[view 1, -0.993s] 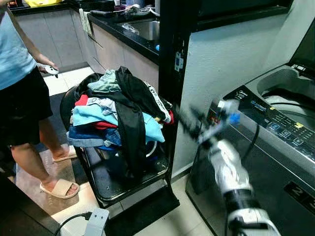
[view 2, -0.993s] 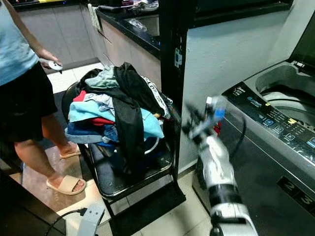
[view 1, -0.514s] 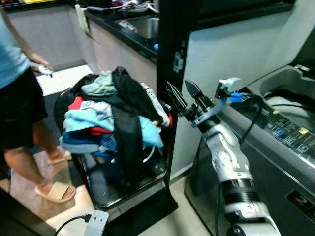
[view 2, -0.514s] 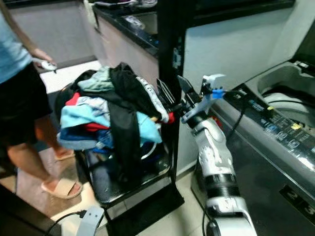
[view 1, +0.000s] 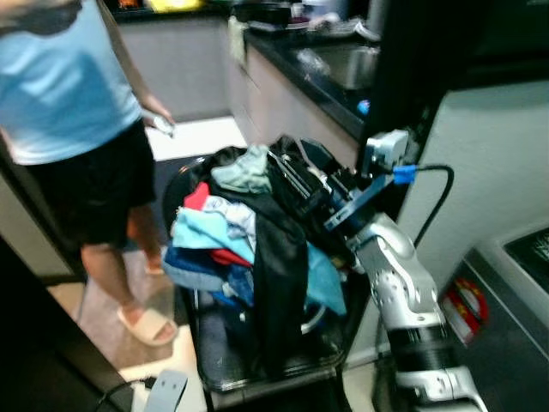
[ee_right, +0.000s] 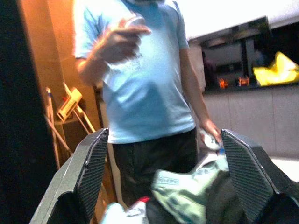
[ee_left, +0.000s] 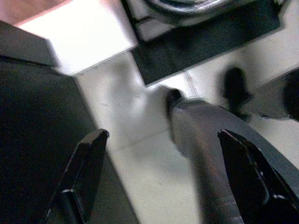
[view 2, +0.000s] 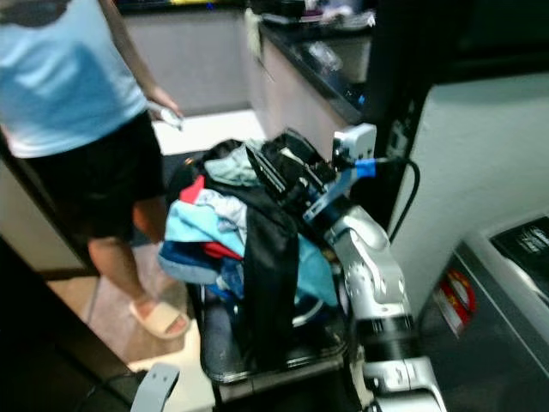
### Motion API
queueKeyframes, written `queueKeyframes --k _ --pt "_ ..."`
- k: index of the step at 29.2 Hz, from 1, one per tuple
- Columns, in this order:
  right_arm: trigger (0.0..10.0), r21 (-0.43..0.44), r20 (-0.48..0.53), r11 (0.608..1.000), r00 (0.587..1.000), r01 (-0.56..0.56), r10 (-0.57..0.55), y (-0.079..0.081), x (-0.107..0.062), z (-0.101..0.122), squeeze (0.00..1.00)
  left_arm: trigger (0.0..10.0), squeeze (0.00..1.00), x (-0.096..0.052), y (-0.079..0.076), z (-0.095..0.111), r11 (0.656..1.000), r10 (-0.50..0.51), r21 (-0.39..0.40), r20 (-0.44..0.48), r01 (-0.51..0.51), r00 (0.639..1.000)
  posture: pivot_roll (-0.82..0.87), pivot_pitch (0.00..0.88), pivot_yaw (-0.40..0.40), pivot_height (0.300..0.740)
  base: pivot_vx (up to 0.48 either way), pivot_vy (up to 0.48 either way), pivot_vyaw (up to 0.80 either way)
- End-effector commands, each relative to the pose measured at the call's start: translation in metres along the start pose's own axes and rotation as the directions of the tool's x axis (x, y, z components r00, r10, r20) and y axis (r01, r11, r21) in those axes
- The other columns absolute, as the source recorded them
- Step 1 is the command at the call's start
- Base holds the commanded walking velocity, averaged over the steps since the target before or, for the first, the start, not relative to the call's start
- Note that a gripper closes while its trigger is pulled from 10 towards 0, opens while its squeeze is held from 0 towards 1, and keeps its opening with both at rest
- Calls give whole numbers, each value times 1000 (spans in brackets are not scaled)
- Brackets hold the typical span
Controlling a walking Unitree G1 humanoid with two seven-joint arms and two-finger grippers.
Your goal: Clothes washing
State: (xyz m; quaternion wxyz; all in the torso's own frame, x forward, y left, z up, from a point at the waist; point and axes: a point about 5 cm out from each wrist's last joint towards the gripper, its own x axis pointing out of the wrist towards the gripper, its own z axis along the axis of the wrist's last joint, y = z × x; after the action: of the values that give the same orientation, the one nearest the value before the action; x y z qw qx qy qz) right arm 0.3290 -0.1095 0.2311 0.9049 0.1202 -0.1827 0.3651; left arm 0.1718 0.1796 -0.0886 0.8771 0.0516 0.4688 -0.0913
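Note:
A heap of clothes [view 1: 232,236], in light blue, red, dark blue and black, lies on a black chair [view 1: 257,378]. A pale green garment [view 1: 244,170] lies on top of it. My right gripper [view 1: 292,163] stands open right above the heap's top, beside the black garment [view 1: 279,257] that hangs down the front. In the right wrist view the pale green garment [ee_right: 187,186] lies just below the wide-spread fingers [ee_right: 88,177]. My left gripper [ee_left: 163,135] hangs open above the floor tiles.
A person in a light blue shirt [view 1: 73,86] and black shorts stands left of the chair, holding a small white device [view 1: 163,127]. The washing machine [view 1: 515,292] is at lower right. A dark kitchen counter [view 1: 326,60] runs behind the chair. The white box [view 1: 163,390] at lower left is the camera on my left wrist.
The camera has turned left, so the washer has slid towards the right edge. My right gripper has reached from beside the chair to over the top of the heap.

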Motion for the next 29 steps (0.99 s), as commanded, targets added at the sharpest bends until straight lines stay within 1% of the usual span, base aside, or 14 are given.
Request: queueKeyframes --k 1,5,8,9,11,12,13,17,19,23,24,26,27,29 --pt "10000 -40 -15 999 1000 6 -7 4 5 4 0 10000 0 -1 5 -2 1000 20 1 -8 -20 1000 49 27 -3 740 0 0 0" --pt "10000 -78 -70 996 997 34 -40 1 6 3 0 10000 0 -1 6 -1 1000 25 1 -8 -25 1000 51 26 -5 740 0 0 0" --pt "10000 -162 -158 985 983 66 -92 -6 5 2 0 10000 0 -1 6 -1 1000 27 -4 -8 -27 1000 51 26 -7 740 0 0 0" --pt "10000 -162 -158 985 983 66 -92 -6 5 2 0 10000 0 -1 6 -1 1000 27 -4 -8 -27 1000 51 26 -7 740 0 0 0" --pt "10000 -256 -263 962 951 93 -162 -17 1 0 0 10000 0 -1 5 -1 1000 26 -6 -9 -26 1000 49 26 -8 740 0 0 0" --pt "10000 -256 -263 962 951 93 -162 -17 1 0 0 10000 0 -1 5 -1 1000 26 -6 -9 -26 1000 49 26 -8 740 0 0 0" --pt "10000 -294 -306 951 933 98 -191 -21 -1 -1 0 10000 0 -1 5 -1 1000 26 -7 -9 -26 1000 49 26 -8 740 0 0 0" --pt "10000 -304 -348 947 912 107 -215 -25 -4 -1 0 10000 0 -1 5 -1 1000 25 -9 -10 -25 1000 50 25 -9 740 0 0 0" --pt "10000 -304 -348 947 912 107 -215 -25 -4 -1 0 10000 0 -1 5 -1 1000 25 -9 -10 -25 1000 50 25 -9 740 0 0 0" --pt "10000 -262 -397 962 901 72 -175 -25 -10 1 0 10000 0 -1 5 -2 1000 24 -10 -13 -24 1000 49 24 -11 740 0 0 0" --pt "10000 -249 -424 966 890 64 -168 -26 -13 1 0 10000 0 -1 4 -3 1000 22 -6 -15 -22 1000 49 23 -11 740 0 0 0" --pt "10000 -249 -424 966 890 64 -168 -26 -13 1 0 10000 0 -1 4 -3 1000 22 -6 -15 -22 1000 49 23 -11 740 0 0 0" --pt "10000 -239 -456 966 867 100 -202 -31 -16 -2 0 10000 0 -1 4 -3 1000 21 -3 -17 -21 1000 49 22 -13 740 0 0 0" --pt "10000 -239 -456 966 867 100 -202 -31 -16 -2 0 10000 0 -1 4 -3 1000 21 -3 -17 -21 1000 49 22 -13 740 0 0 0"
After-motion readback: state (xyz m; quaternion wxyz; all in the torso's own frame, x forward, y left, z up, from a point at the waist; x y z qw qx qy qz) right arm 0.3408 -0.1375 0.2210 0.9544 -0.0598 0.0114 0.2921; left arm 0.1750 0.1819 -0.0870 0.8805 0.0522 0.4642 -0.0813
